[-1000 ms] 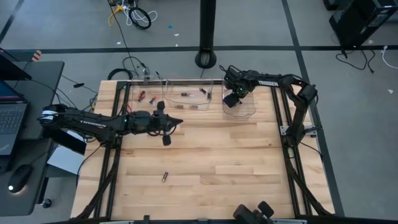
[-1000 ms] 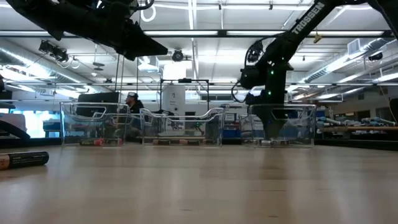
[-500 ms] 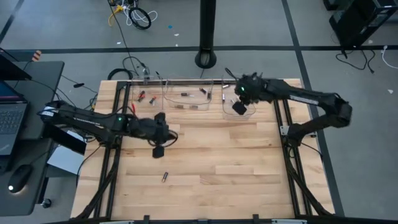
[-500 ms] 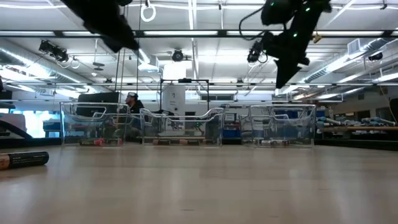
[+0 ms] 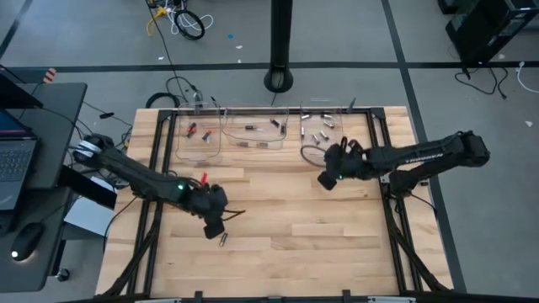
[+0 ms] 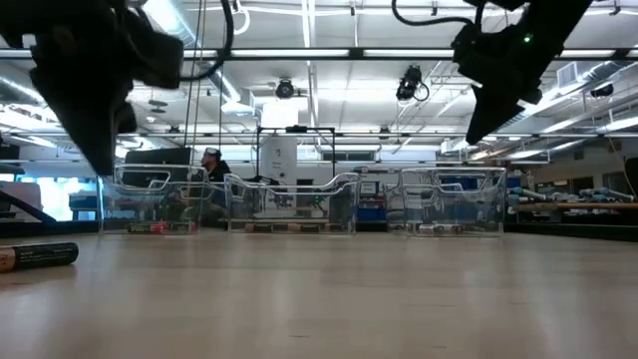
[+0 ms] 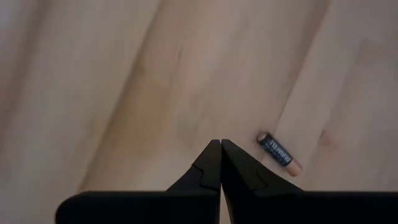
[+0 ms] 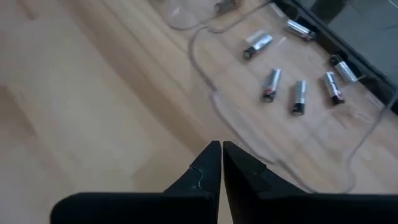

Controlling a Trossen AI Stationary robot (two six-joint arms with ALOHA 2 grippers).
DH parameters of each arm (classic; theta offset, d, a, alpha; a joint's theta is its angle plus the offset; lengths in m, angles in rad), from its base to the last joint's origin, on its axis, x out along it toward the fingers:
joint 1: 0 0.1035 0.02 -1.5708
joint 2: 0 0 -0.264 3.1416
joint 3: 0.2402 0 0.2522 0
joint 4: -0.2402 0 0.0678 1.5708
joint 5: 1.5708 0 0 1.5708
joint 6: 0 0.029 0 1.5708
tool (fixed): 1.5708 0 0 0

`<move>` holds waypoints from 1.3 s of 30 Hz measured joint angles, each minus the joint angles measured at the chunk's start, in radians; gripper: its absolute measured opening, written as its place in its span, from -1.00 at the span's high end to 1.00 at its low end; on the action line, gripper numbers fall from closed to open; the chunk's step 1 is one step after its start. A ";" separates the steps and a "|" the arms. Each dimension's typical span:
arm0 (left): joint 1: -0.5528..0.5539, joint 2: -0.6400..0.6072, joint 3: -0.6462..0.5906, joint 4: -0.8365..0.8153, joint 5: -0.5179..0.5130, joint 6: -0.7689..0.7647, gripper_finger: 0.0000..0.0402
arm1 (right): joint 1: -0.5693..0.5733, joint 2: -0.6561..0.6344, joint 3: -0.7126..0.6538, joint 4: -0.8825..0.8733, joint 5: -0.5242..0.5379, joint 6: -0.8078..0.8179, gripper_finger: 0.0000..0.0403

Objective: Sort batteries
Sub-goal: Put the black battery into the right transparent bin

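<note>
One loose dark battery with a copper end lies on its side on the wooden table toward the near left, also seen in the high view and the low view. My left gripper is shut just above and beside it, touching nothing; the high view shows that gripper right next to the battery. My right gripper is shut and empty, held up over the table just in front of the right clear bin. Several silver batteries lie in that bin.
Three clear bins line the far edge: left bin with red-ended batteries, middle bin with a few, right bin by my right gripper. Black frame rails run along both table sides. Bare wood lies in the middle and near right.
My left gripper has gone toward the table's near edge and down toward the loose battery. My right gripper has risen out of the right bin and come toward the near edge, now over bare wood in front of the bin.
</note>
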 joint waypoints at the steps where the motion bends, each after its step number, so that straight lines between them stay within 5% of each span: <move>1: 0.000 0.025 0.000 0.002 0.020 -0.027 0.93 | 0.026 0.004 -0.003 0.003 0.014 0.019 0.87; 8: 0.001 0.135 0.017 0.047 0.146 -0.121 0.86 | 0.143 0.038 -0.004 0.006 0.081 0.080 0.95; 14: 0.002 0.195 0.018 0.143 0.251 -0.209 0.60 | 0.176 0.041 -0.004 0.015 0.097 0.103 0.89; 23: -0.040 0.223 0.018 0.156 0.179 -0.337 0.19 | 0.178 0.040 -0.004 0.016 0.119 0.070 0.95; 39: -0.143 0.285 0.017 0.224 0.054 -0.599 0.14 | 0.174 0.040 -0.004 0.022 0.119 0.006 0.92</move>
